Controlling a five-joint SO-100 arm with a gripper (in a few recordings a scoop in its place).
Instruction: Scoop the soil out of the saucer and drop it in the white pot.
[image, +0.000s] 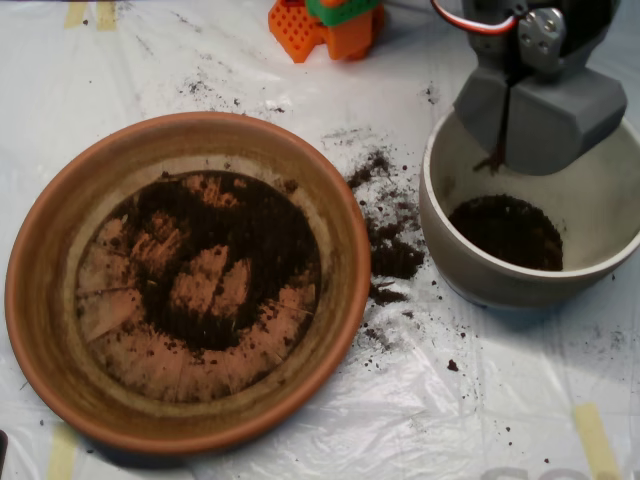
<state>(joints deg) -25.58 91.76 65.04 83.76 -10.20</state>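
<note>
Overhead view: tabletop (520, 420) covered w/ white, wrinkled plastic sheeting, yellowish tape strips at the top-left and bottom edges. Terracotta saucer (45, 250) fills the left-centre; dark soil (250, 240) lies thin across its base in a rough ring, streaked orange bottom showing through in the middle and lower part. White pot (450, 250) sits near the right edge, just beside the saucer but apart from it, w/ a dark heap of soil in its bottom. Spilled soil (390, 250) is scattered on the plastic betw. saucer and pot, plus fainter specks toward the top-left. Grey clamshell scoop (510, 140) hangs over the pot's back rim, its lower end dipping inside the opening; jaws look slightly parted, narrow dark gap down the seam, some soil at the tip. Orange-and-green printed part (330, 25) at the top edge, centre.
</note>
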